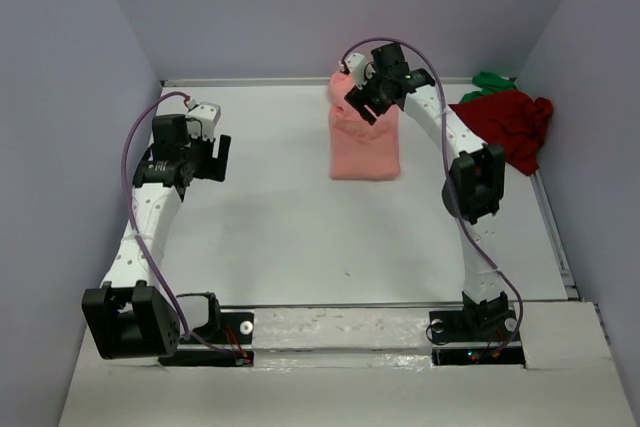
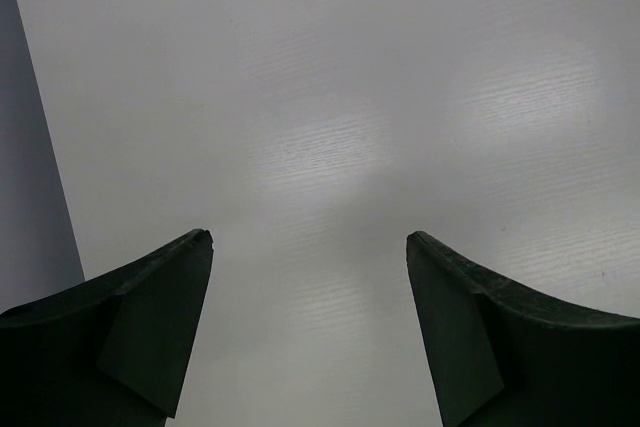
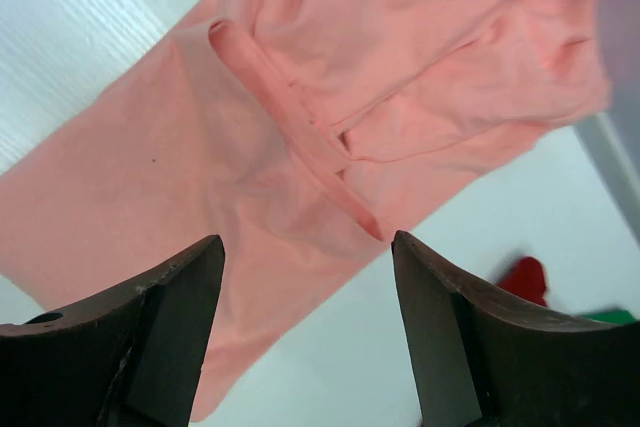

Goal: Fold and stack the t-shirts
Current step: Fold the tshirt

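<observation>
A salmon-pink t-shirt [image 1: 364, 142] lies folded into a long strip at the back middle of the table, its far end bunched by the back wall. In the right wrist view the same pink t-shirt [image 3: 300, 127] spreads below, collar band showing. My right gripper [image 1: 372, 105] [image 3: 305, 247] hangs open over its far part, with nothing between the fingers. A dark red t-shirt [image 1: 508, 125] lies crumpled at the back right with a bright green t-shirt [image 1: 492, 80] behind it. My left gripper [image 1: 214, 157] [image 2: 308, 239] stands open over bare table at the left.
Grey walls close in the white table [image 1: 280, 237] on the left, back and right. The arm bases sit on a strip at the near edge [image 1: 340, 332]. A metal rail runs along the right side [image 1: 556, 237].
</observation>
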Robot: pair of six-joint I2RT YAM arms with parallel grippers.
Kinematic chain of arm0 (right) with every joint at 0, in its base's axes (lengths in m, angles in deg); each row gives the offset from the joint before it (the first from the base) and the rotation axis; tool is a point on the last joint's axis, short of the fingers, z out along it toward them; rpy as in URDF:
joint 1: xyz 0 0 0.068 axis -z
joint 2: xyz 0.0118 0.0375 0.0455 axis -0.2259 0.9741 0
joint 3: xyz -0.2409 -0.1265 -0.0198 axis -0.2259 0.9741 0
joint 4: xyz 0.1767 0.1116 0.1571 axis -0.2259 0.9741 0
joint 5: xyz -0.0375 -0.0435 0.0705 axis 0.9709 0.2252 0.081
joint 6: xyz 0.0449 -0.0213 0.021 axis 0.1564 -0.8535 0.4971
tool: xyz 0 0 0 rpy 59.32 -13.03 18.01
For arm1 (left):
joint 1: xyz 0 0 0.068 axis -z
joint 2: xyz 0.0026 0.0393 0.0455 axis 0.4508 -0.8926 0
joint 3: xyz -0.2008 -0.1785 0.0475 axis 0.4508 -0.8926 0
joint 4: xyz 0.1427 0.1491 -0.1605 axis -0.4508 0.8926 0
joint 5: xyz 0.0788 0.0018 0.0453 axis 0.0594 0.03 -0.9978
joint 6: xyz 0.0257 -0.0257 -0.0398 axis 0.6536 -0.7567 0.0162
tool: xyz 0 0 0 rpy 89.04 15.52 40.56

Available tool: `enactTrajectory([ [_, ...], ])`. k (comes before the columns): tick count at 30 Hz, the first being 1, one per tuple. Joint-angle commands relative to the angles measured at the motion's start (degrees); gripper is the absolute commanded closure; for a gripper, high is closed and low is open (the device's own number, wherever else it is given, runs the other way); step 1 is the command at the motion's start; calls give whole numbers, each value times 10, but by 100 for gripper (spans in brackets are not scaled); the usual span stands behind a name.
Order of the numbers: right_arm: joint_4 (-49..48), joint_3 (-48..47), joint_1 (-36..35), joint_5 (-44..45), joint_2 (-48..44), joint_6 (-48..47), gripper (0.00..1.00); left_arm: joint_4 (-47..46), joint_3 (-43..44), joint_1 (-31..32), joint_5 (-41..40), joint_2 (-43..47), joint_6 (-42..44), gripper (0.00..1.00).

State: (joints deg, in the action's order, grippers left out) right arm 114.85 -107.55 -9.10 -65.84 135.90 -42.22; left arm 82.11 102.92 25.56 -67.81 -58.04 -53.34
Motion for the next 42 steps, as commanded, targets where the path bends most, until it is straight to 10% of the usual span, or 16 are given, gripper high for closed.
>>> enactTrajectory([
  [1,-40,48,0,24,-88,-9,26,-18,-7,-3,22,30,-6,11],
  [23,-52,-14,0,-40,76,54,12,-28,-38,-11,-6,53,6,6],
  [42,-43,120,5,-127,39,83,9,-4,-17,-18,2,5,6,6],
])
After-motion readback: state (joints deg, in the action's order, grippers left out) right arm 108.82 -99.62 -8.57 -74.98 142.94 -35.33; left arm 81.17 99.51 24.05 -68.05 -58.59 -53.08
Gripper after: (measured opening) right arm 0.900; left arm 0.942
